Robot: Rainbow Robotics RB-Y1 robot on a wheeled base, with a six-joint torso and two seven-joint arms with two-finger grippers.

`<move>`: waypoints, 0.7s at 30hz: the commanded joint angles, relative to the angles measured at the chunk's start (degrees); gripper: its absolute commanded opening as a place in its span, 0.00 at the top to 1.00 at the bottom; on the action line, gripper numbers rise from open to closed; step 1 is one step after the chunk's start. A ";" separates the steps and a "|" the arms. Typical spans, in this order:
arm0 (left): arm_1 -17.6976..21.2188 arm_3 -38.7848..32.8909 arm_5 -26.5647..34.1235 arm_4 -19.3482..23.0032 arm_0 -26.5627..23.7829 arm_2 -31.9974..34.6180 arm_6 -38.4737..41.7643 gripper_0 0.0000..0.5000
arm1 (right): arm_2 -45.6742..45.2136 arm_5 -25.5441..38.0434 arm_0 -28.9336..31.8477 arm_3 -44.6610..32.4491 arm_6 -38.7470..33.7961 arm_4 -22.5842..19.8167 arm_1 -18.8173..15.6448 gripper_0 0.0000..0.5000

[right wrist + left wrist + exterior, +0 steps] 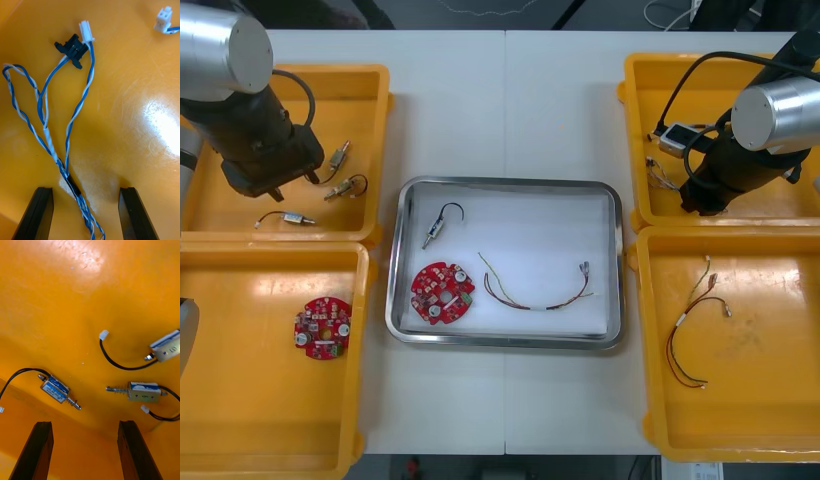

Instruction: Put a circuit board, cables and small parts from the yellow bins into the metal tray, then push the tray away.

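Observation:
The metal tray (520, 225) in the middle holds a round red circuit board (442, 293), a small metal part on a black cable (437, 226) and a red and yellow cable (536, 291). My right gripper (85, 193) hangs open low over the far right yellow bin (636, 100). A twisted blue and white cable (68, 123) runs between its fingers, with a black connector (72, 48) at the cable's far end. My left gripper (85, 425) stands open over the far left yellow bin (378, 120), just short of three small metal parts (58, 390) with black leads.
The near left bin (240, 400) holds another red circuit board (322, 327). Red and yellow cables (694, 322) lie in the near right bin (765, 400). A second white connector (163, 18) lies farther off in the far right bin.

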 commanded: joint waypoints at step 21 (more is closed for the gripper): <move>2.28 11.74 -6.94 0.33 -2.73 1.65 1.95 0.00 | -2.98 5.35 -1.05 -6.29 -0.89 3.24 0.71 1.00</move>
